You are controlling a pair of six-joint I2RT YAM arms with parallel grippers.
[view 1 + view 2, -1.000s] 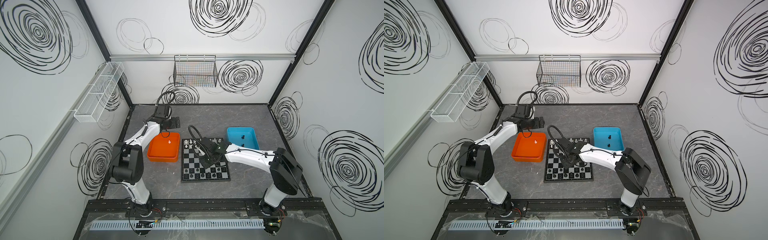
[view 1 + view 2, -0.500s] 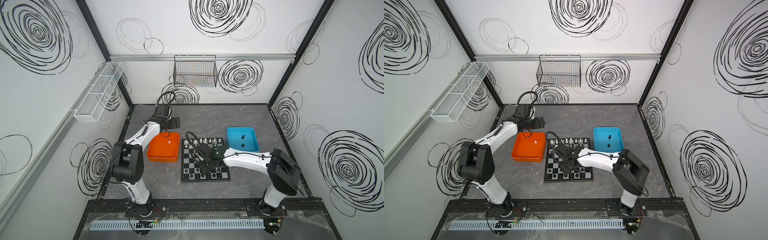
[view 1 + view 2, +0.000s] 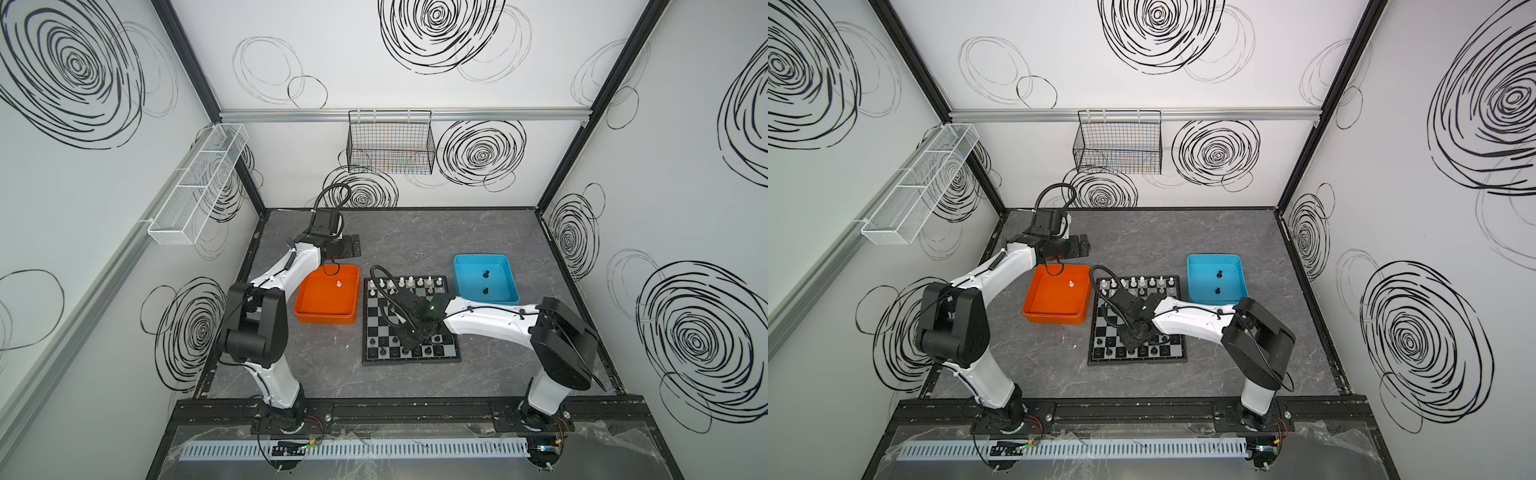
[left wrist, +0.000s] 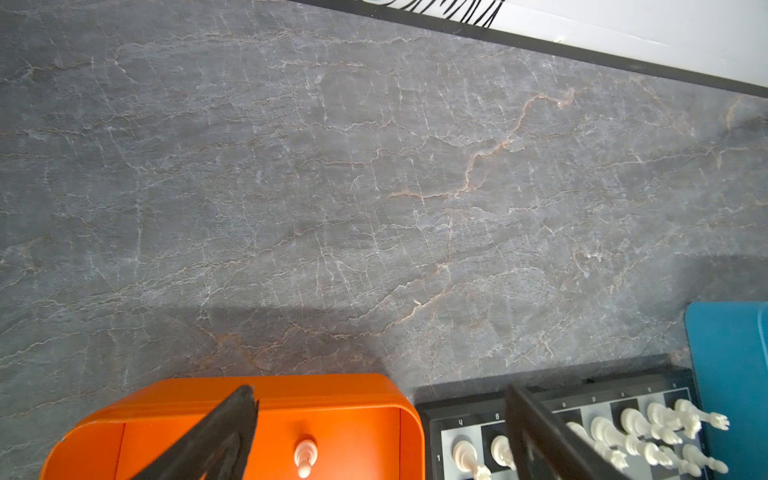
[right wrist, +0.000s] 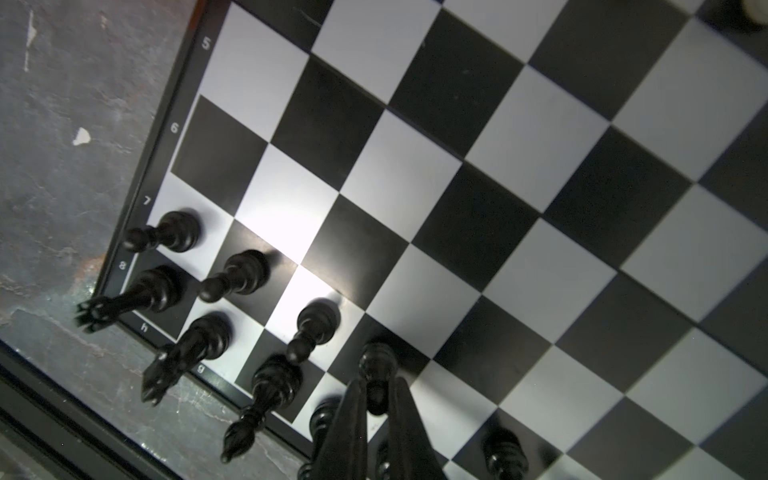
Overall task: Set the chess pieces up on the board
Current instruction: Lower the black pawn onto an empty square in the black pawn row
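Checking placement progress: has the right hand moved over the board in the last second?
Yes. The right hand has come from nearer the board's middle toward its near edge, closed on a black pawn.

Chess pieces (image 3: 410, 282) stand upright along opposite board (image 3: 376, 322) edges.

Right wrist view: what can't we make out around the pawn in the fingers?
- Right wrist view: black pawn, pinched in the right gripper fingers; contact with the board unclear.
- Same view: neighbouring black pieces half hidden by fingers, cut by the frame edge.
- Both top views: right arm covers that pawn.
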